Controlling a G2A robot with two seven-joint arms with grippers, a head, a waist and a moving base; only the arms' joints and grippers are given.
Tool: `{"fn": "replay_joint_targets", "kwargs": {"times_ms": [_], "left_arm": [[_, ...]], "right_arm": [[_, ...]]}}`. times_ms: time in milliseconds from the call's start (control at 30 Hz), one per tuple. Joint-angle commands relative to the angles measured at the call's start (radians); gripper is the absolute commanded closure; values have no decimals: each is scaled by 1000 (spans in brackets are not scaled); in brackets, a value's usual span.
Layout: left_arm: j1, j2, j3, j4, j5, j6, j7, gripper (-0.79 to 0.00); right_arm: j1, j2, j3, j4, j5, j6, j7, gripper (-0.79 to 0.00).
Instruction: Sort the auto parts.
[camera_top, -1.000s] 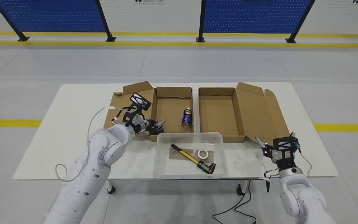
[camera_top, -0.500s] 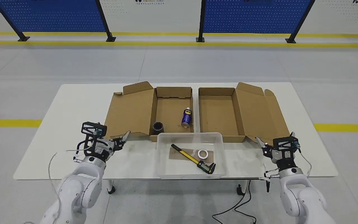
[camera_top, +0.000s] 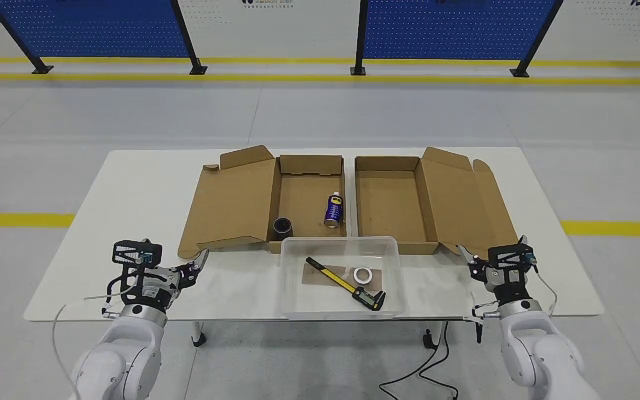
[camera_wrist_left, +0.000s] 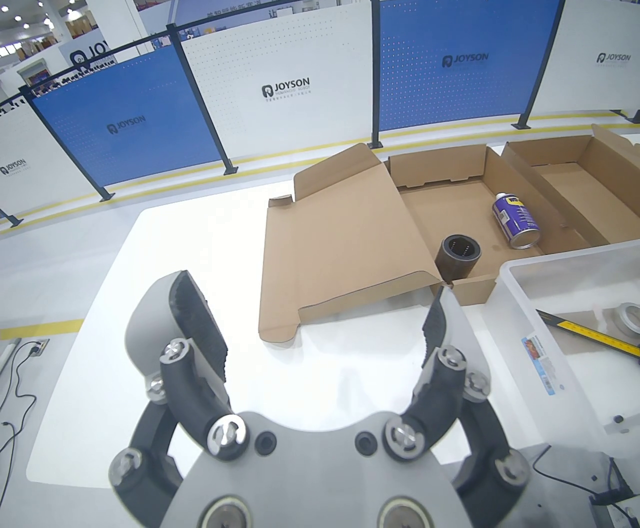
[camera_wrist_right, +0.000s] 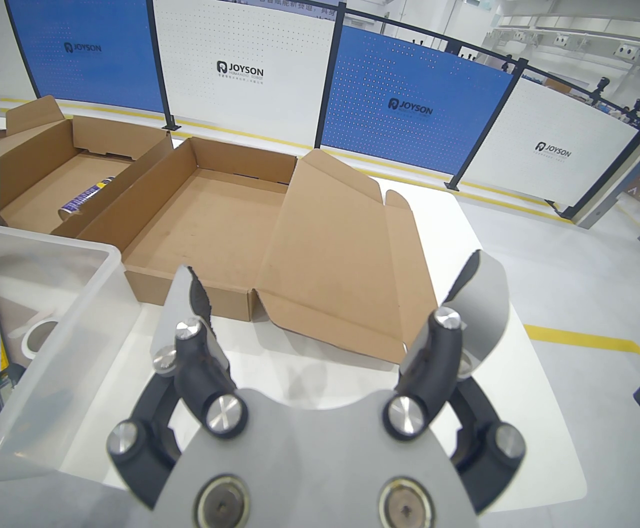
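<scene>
White, rounded shells on both arms (camera_top: 120, 355). On left hand (camera_wrist_left: 312, 290) and right hand (camera_wrist_right: 332, 265) alike: grey metal base plate (camera_wrist_left: 310, 480), black curved links (camera_wrist_left: 192, 385), round silver screws (camera_wrist_left: 227, 435) at the joints, silver fingers (camera_wrist_right: 492, 292) lined with ribbed black pads (camera_wrist_left: 200, 320).

A white table (camera_top: 120, 200) carries three containers. Taken from its centre, the left cardboard box (camera_top: 305, 200) lies open at 11 o'clock, its lid flat toward 9. The right cardboard box (camera_top: 390, 205) lies open at 1 o'clock, lid toward 3. A clear plastic bin (camera_top: 340, 241) sits at 6 o'clock, just beside both boxes.
</scene>
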Motion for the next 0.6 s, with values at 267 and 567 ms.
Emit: {"fn": "replay_joint_targets", "kwargs": {"times_ms": [267,567], "left_arm": [[0,0,0,0,0,0,0,-785],[0,0,0,0,0,0,0,-785]], "right_arm": [[29,1,-46,-111,-99,-92,21,-785],[139,2,-147,-205,-125,-274,227,-785]]}}
